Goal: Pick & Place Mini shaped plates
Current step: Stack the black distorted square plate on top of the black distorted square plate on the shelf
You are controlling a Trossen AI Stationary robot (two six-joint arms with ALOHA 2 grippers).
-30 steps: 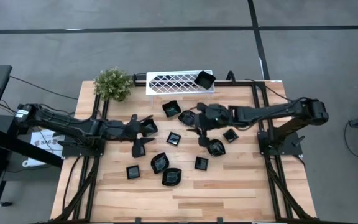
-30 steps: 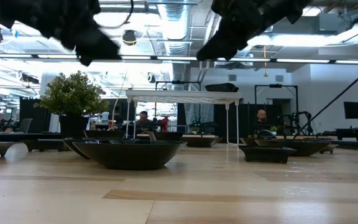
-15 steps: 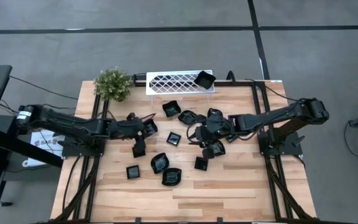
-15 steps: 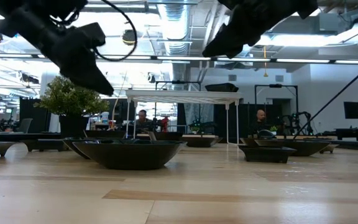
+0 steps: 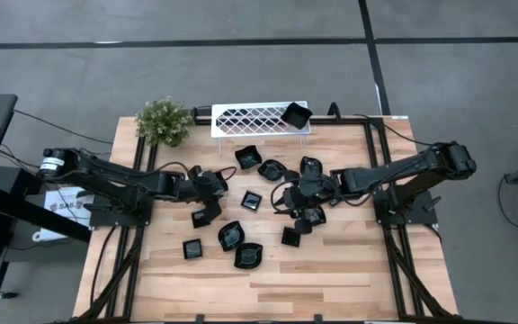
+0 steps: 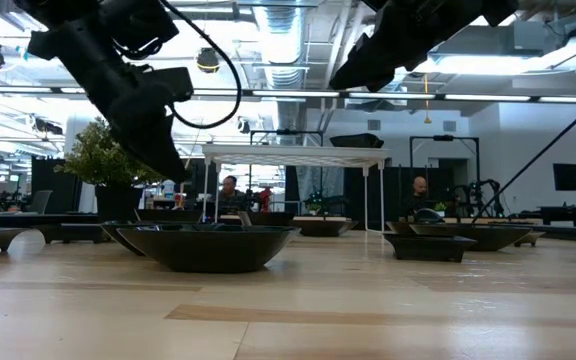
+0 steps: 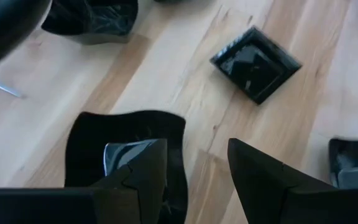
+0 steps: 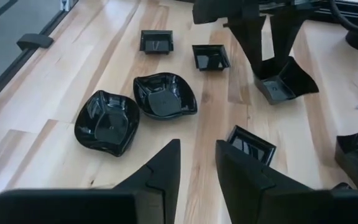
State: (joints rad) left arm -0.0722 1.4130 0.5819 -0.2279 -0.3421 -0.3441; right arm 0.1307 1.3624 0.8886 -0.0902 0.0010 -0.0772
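Several glossy black mini plates lie scattered on the wooden table [image 5: 349,270]; another one [image 5: 295,114] sits on the white rack [image 5: 250,119]. My left gripper [image 5: 211,200] is open and hovers just above a wavy-rimmed square plate [image 7: 120,140]. One finger [image 7: 143,163] stands over the plate's inside, the other [image 7: 260,177] over bare wood beside its rim. My right gripper [image 8: 196,163] is open and empty over bare wood at the table's middle, a small square plate [image 8: 252,144] beside it. In the low view both grippers stand above the table.
A potted plant [image 5: 164,120] stands at the far left corner, next to the rack. Two rounded plates [image 8: 107,121] [image 8: 165,94] and two small square ones [image 8: 156,41] [image 8: 211,57] lie between the arms. People sit in the room behind the table.
My left gripper has come down steadily toward the wavy-rimmed plate, shifting a little toward the table's right and near edge. My right gripper has moved toward the near edge at about the same height. No plate has moved.
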